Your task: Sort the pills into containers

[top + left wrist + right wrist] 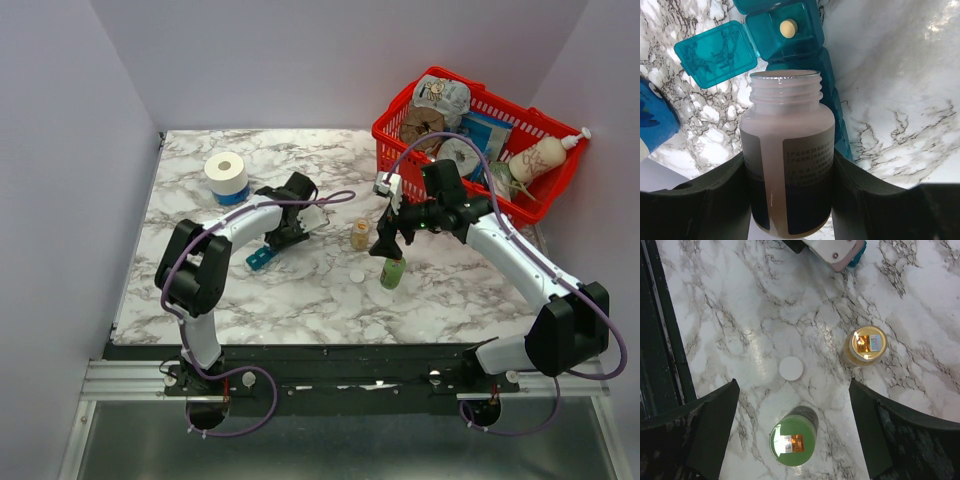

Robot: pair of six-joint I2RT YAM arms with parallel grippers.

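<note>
My left gripper (790,159) is shut on an uncapped white pill bottle (787,115), whose mouth points at the teal containers (812,42). One compartment stands with its lid (715,52) flipped open, and a single pale pill (788,27) lies inside it. In the top view the left gripper (300,215) hangs over the containers (262,258). My right gripper (793,385) is open and empty, hovering above a green-capped bottle (794,442). An amber bottle (867,345) and a loose white cap (791,368) stand close by.
A red plastic basket (400,130) full of groceries sits at the back right. A toilet paper roll (226,175) on a blue base stands at the back left. Grey walls enclose the marble table (470,290) on three sides.
</note>
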